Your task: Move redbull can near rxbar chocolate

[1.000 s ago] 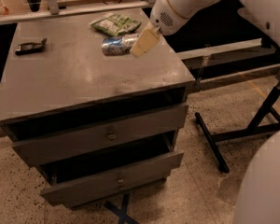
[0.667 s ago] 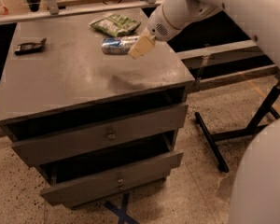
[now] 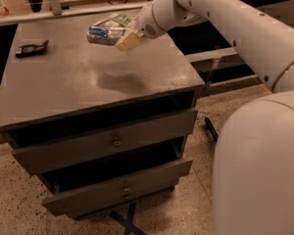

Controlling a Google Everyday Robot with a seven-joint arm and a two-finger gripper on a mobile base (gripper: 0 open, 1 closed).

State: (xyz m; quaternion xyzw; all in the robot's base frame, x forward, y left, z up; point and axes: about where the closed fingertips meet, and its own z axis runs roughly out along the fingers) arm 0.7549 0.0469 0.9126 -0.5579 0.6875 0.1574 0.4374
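Note:
The redbull can, silver and blue, lies on its side in my gripper, which is shut on its right end. One beige finger shows in front of the can. The can hangs above the back middle of the grey cabinet top, with its shadow on the surface below. The rxbar chocolate, a small dark flat bar, lies near the back left of the top, well to the left of the can.
A green crinkled snack bag lies at the back edge, partly hidden behind the can and gripper. The cabinet has two drawers slightly pulled out. My white arm reaches in from the right. A dark stand leg lies on the floor at right.
The gripper has carried the can leftward above the cabinet top, toward the rxbar side. The snack bag and the bar have not moved.

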